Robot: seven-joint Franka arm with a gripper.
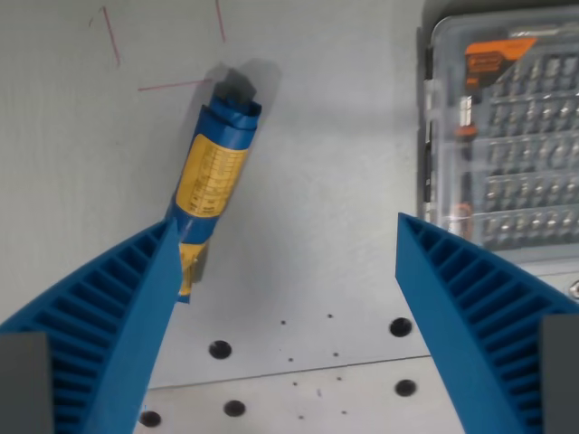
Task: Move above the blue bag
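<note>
Blue bag (213, 176) rolled into slim tube, yellow label, lying tilted on grey table (326, 208), lower end behind finger at wrist view's left. Probably light, soft, crinkly, slippery; best pinched mid-roll across label. Gripper (288, 289) empty, jaws wide apart. Clear bit case (507, 136) well apart.

We see a clear plastic case of screwdriver bits (507, 136) with an orange label at its top, lying flat on the pale grey tabletop (335, 181) at the wrist view's right edge. Its rows of metal bits show through the lid. Well to the left of the case, thin red pen lines (172, 86) mark the tabletop. Below the case, round dark bolt holes (220, 349) and small dark specks dot the surface, and a straight seam (298, 371) crosses there.
</note>
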